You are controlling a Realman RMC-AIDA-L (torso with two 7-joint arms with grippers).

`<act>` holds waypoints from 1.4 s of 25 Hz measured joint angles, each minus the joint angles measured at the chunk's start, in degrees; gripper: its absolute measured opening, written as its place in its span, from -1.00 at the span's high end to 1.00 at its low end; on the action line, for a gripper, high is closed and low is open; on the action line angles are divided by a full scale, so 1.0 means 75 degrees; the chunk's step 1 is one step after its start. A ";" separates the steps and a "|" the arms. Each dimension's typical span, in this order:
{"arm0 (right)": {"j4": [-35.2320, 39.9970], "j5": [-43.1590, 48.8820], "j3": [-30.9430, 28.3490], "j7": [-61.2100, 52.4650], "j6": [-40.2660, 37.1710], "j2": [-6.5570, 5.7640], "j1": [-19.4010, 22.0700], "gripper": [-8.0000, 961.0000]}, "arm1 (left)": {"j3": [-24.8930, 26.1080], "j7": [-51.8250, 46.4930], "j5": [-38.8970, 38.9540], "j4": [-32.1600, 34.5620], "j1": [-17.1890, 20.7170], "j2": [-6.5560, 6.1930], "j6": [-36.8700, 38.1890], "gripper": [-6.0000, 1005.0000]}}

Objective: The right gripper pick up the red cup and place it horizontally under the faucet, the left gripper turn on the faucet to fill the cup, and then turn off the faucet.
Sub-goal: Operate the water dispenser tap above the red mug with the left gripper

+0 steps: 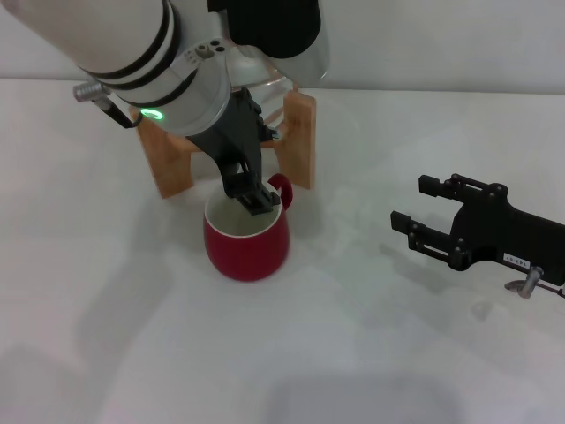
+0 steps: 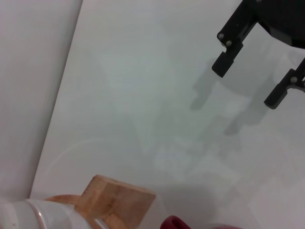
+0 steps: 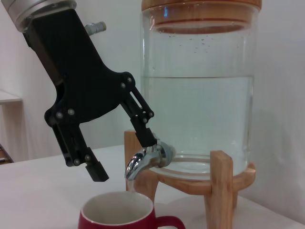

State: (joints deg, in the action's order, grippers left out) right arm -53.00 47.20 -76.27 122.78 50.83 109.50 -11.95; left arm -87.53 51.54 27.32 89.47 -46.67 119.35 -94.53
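Working the faucet (image 3: 148,160) lever: left gripper (image 3: 121,155) is standing open, one finger touching the lever, holding nothing. Red cup (image 1: 246,240) is sitting upright beneath the spout. Right gripper (image 1: 415,221) is idling open, empty, well right. Advice: push gently sideways, avoiding the cup rim.

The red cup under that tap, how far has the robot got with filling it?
Done: the red cup stands upright under the faucet, and the right claw has let go, open off to the side. In hand: the left claw is at the faucet, one finger touching it. Whether water runs is unclear. Left: filling, then shutting off.
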 joint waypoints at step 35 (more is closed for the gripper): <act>0.0026 0.0000 -0.0002 0.0033 0.0008 0.0001 0.0078 -0.32 | -0.0363 -0.0221 -0.0231 0.0092 -0.0082 0.0013 0.0314 -0.62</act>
State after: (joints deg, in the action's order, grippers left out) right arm -52.80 47.20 -76.29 123.03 50.89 109.51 -11.37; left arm -90.26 49.89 25.59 90.16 -47.28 119.45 -92.17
